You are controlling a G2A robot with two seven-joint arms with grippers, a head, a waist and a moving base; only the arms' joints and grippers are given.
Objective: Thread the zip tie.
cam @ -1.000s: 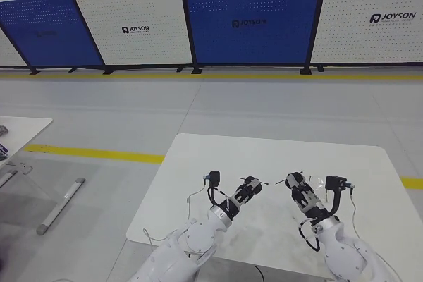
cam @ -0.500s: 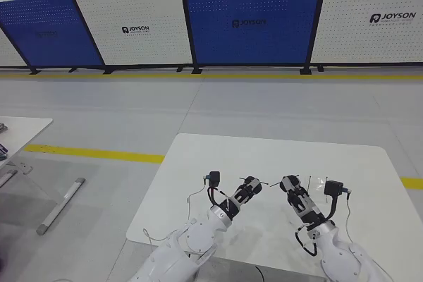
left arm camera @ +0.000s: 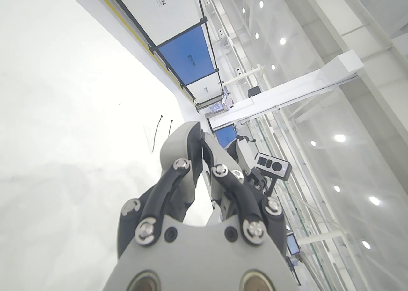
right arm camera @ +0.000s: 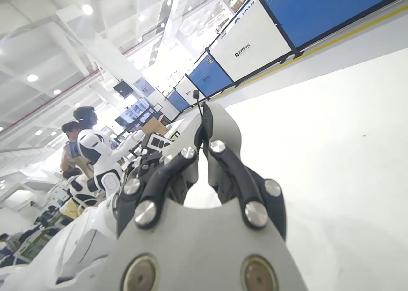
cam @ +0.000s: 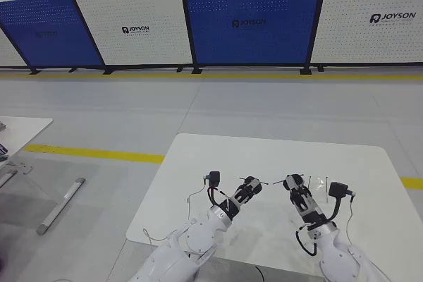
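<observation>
Claws of both arms hung just above the white tabletop (cam: 218, 155), side by side near its middle, their tips turned toward each other with a small gap between them. The right claw (right arm camera: 205, 113) was clamped on the black zip tie (right arm camera: 196, 94). The strap ran up between the pressed pads, and the square head stood clear beyond the fingertips. In the top view that end pointed across the gap at the other arm. The left claw (left arm camera: 200, 133) was pressed closed too, pads flat together. A short dark sliver stuck out from its tip toward the right claw in the top view, too small to name with certainty. Two spare zip ties (left arm camera: 157, 134) lay loose on the tabletop beside the right claw, on the side away from the left arm. They were slightly curved, close together but not touching, and neither claw touched them.
</observation>
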